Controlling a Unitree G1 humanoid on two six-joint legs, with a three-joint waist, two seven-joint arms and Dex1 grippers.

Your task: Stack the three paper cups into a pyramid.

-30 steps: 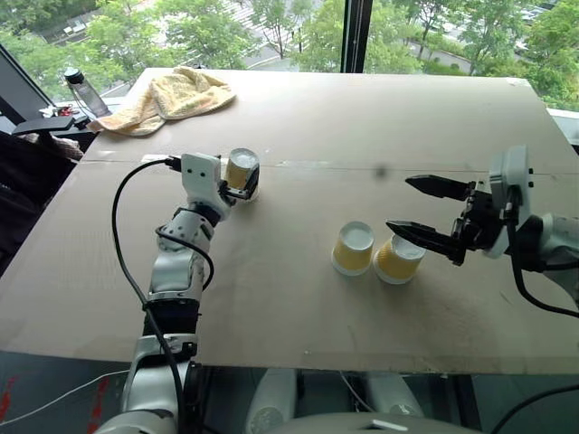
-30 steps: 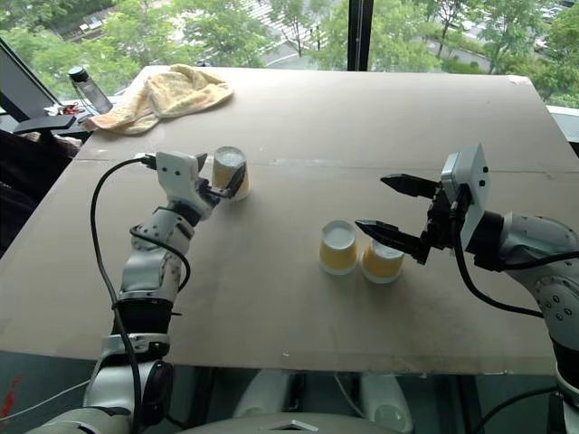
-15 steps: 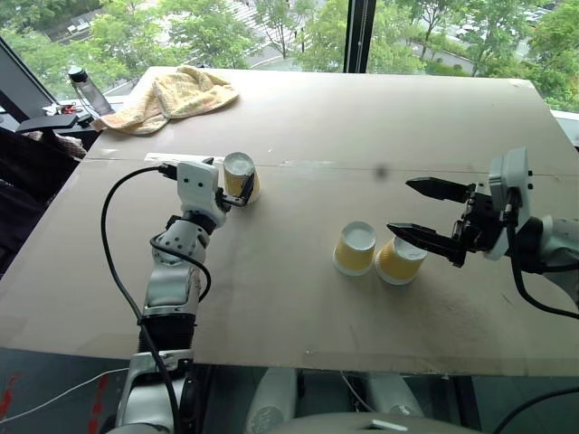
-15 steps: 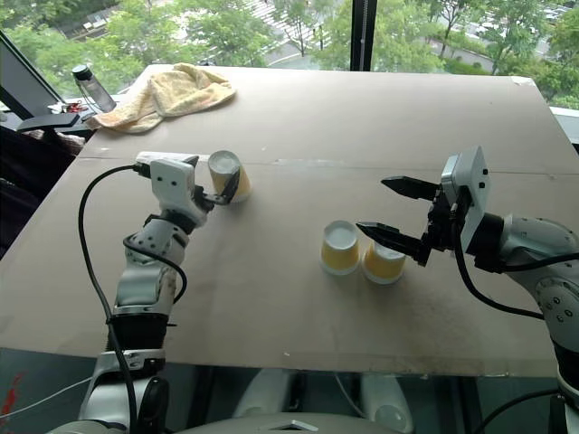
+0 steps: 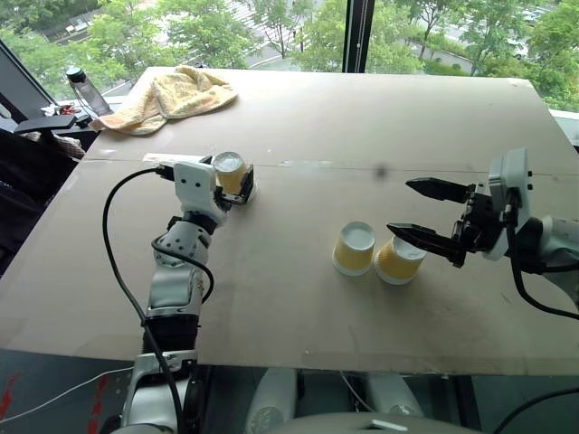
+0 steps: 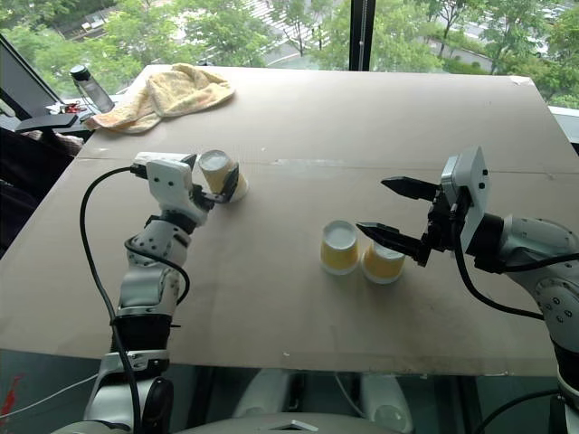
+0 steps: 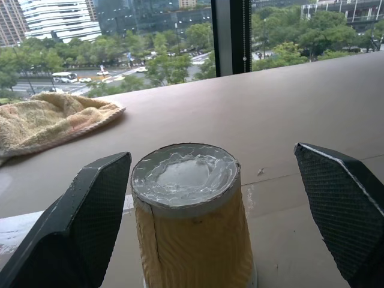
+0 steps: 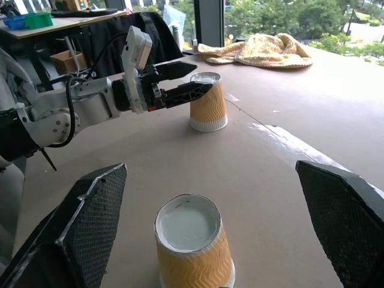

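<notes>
My left gripper [image 7: 210, 210] is spread wide around one inverted cup [image 7: 191, 219], fingers apart from its sides, the cup standing base-up on the table [image 5: 298, 117]. My right gripper [image 5: 423, 214] is wide open too, hovering just beside the other two cups [image 5: 354, 248] [image 5: 398, 259], which stand base-up touching each other mid-table, well apart from the first; a yellow towel [image 5: 176, 95] lies at the far left corner

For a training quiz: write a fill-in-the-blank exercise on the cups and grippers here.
1. The left gripper has its open fingers either side of ___ cup.
2. The other two cups stand ___ down, side by side.
3. The right gripper is ___ and holds nothing.
4. The towel lies at the table's far ___ corner.

Missing: one; upside; open; left
</notes>
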